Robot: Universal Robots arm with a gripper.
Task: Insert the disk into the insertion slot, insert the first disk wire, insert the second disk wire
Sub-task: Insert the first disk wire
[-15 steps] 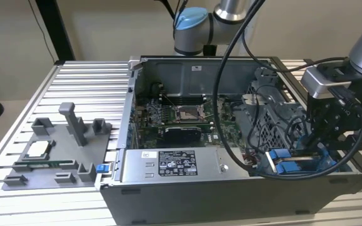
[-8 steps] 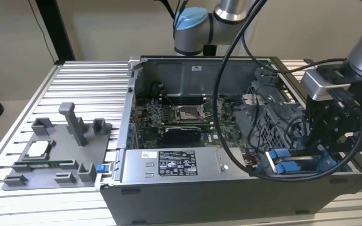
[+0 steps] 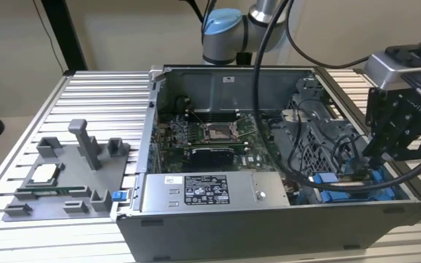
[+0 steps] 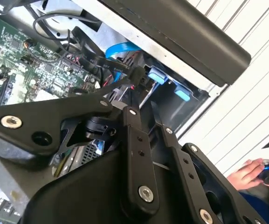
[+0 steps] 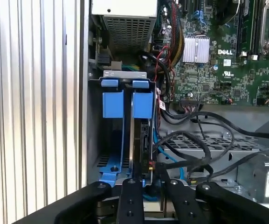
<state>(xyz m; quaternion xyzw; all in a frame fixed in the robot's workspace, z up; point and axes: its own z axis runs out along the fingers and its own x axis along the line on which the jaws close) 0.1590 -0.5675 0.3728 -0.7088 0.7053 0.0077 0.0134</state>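
Now the arm point(image 3: 221, 33) reaches down into the computer case point(image 3: 269, 224), at its corner. The gripper point(image 3: 376, 160) has narrow jaws, just over the disk point(image 5: 142, 105), which sits in the insertion slot point(image 5: 125, 73). It is open and grips nothing.

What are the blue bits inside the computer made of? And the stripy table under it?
The blue bits look like plastic: the colour is bright and even, the shapes are smooth and moulded, and the shine is dull. The stripy table looks like metal, probably aluminium: it is silvery-grey, with long straight ridges that catch the light.
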